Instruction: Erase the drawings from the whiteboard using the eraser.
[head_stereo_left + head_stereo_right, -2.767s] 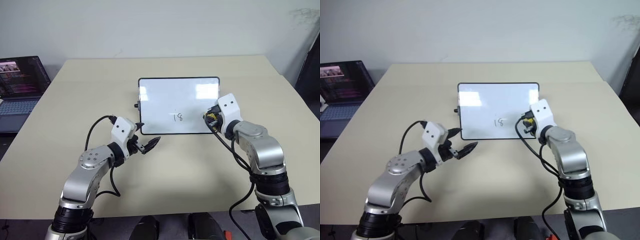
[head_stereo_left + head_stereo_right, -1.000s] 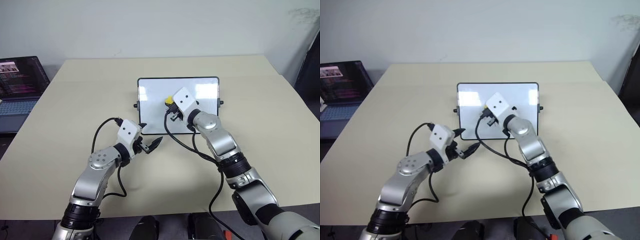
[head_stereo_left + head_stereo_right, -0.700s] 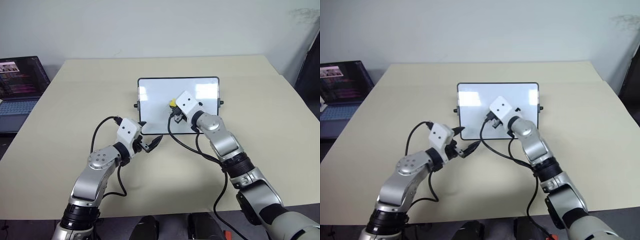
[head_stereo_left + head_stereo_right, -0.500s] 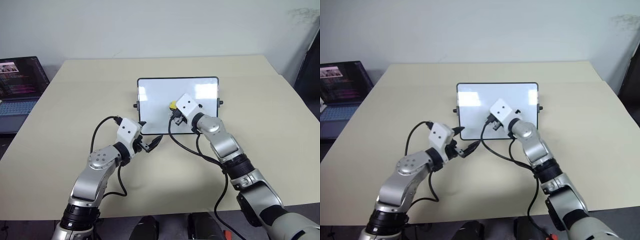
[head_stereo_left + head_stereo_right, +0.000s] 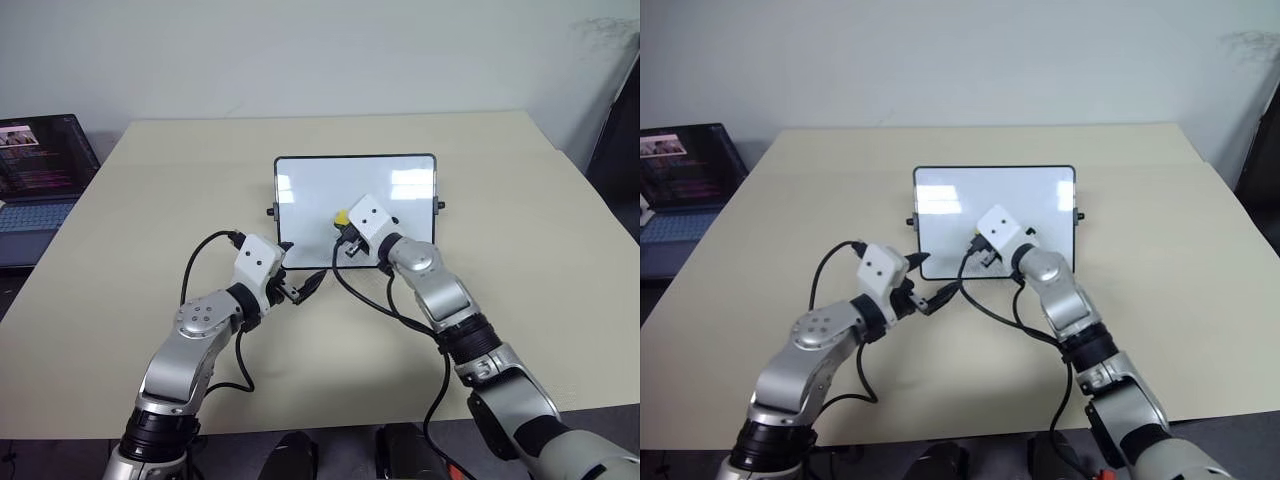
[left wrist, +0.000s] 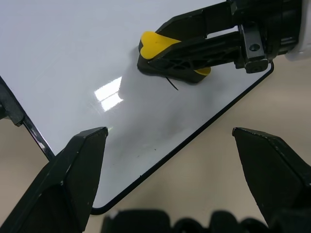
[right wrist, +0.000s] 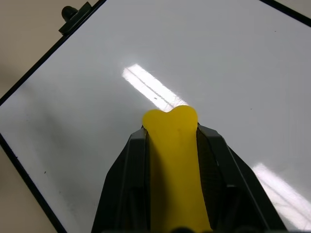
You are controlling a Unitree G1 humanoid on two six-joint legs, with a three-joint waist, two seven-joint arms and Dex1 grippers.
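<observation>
Beige and matte, the desk (image 5: 520,250) sits against a pale wall, with an open laptop (image 5: 40,165) off its left edge. At its middle lies the whiteboard (image 5: 310,190), black-framed with small knobs on its short sides.

The right gripper (image 7: 172,145) has its fingers (image 7: 121,189) clamped shut on the yellow eraser (image 7: 172,160), which is pressed dark side down on the lower middle of the board. A few seconds ago this gripper waited at the board's right edge and a handwritten "18" stood near the lower rim. Since then the arm has swept the eraser leftwards across that spot, and over the last second it has drawn back down toward the near rim. The numerals no longer show in the head views; in the left wrist view only a short black stroke, a remnant of the drawings (image 6: 171,84), sticks out from under the eraser, with a faint grey haze on the surface nearby.

The left gripper (image 5: 300,288) has stayed where it was at the board's near left corner, its fingers (image 6: 80,167) spread wide with nothing between them; whether a fingertip touches the frame is hard to tell.

Judging by this, the erasing looks almost done. Another short pass over that last stroke should probably clear the board, though the eraser still hides what lies directly beneath it.
</observation>
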